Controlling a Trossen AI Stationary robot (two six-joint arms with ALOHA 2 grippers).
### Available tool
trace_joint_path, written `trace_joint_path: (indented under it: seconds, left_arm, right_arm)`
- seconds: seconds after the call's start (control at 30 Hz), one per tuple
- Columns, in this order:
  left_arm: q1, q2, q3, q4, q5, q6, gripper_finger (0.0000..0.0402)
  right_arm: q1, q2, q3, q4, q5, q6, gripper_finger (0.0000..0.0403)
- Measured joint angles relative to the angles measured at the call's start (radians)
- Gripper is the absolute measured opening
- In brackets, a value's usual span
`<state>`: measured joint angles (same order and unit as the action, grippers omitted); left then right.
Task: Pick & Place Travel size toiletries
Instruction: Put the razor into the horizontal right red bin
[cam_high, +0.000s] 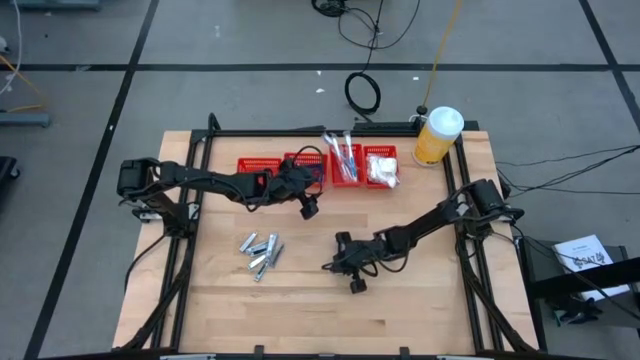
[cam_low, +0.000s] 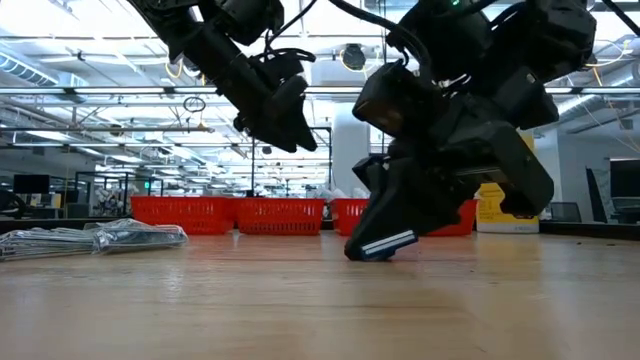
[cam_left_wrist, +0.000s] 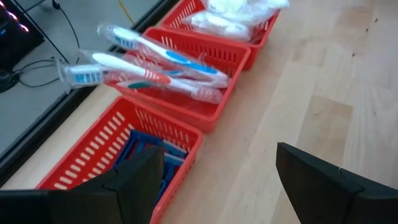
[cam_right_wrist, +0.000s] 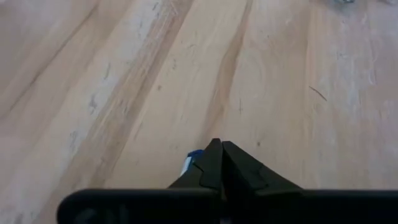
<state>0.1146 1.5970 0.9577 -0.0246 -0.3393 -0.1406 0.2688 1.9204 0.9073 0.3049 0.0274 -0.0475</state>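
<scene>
right arm is stretched low across the table (cam_high: 400, 300), right gripper (cam_high: 352, 275) tipped down onto the wood well in front of the red baskets (cam_high: 315, 168); its fingers (cam_right_wrist: 219, 163) are pressed together, pinching a small dark-blue and white stick (cam_low: 385, 243) whose end touches the tabletop. most of that stick is hidden behind the fingers in the right wrist view, only a blue-white corner shows, so can't make out exactly what it is. left arm is raised, left gripper (cam_high: 308, 207) hanging just in front of the baskets, fingers (cam_left_wrist: 134, 180) spread wide with nothing between them. toothbrushes (cam_left_wrist: 149, 65) stick out of the middle basket, white packets (cam_high: 381, 170) in the basket beside it, silver tubes (cam_high: 260, 252) lie loose on the table, well to the side of the right gripper.
</scene>
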Motion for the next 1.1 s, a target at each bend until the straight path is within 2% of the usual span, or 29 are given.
trace_joint_path:
  seconds: [0.3,0.5,0.6,0.7,0.83,0.9,1.0,1.1]
  left_arm:
    - [0.0,0.0,0.0,-0.027,0.0,0.001,0.0294]
    - [0.0,0.0,0.0,-0.033,0.0,0.0,0.029]
    - [0.0,0.0,0.0,-0.034,0.0,-0.003,0.0291]
    - [0.0,0.0,0.0,-0.035,0.0,-0.013,0.0289]
    - [0.0,0.0,0.0,-0.033,0.0,-0.019,0.0285]
    - [0.0,0.0,0.0,-0.033,0.0,-0.025,0.0285]
    - [0.0,0.0,0.0,-0.033,0.0,-0.031,0.0287]
    - [0.0,0.0,0.0,-0.033,0.0,-0.038,0.0285]
  right_arm:
    - [0.0,-0.092,-0.003,0.021,0.035,-0.054,0.0001]
    - [0.015,-0.172,-0.003,-0.027,0.117,0.09,0.001]
    - [0.053,-0.22,-0.002,-0.106,0.162,0.158,0.0047]
    - [0.094,-0.237,-0.002,-0.17,0.243,0.203,0.0106]
    - [0.119,-0.202,-0.005,-0.137,0.34,0.185,0.019]
    - [0.112,-0.156,-0.006,-0.131,0.36,0.185,0.022]
    - [0.081,-0.091,-0.008,-0.094,0.336,0.186,0.0238]
    - [0.054,-0.041,-0.005,-0.074,0.31,0.193,0.023]
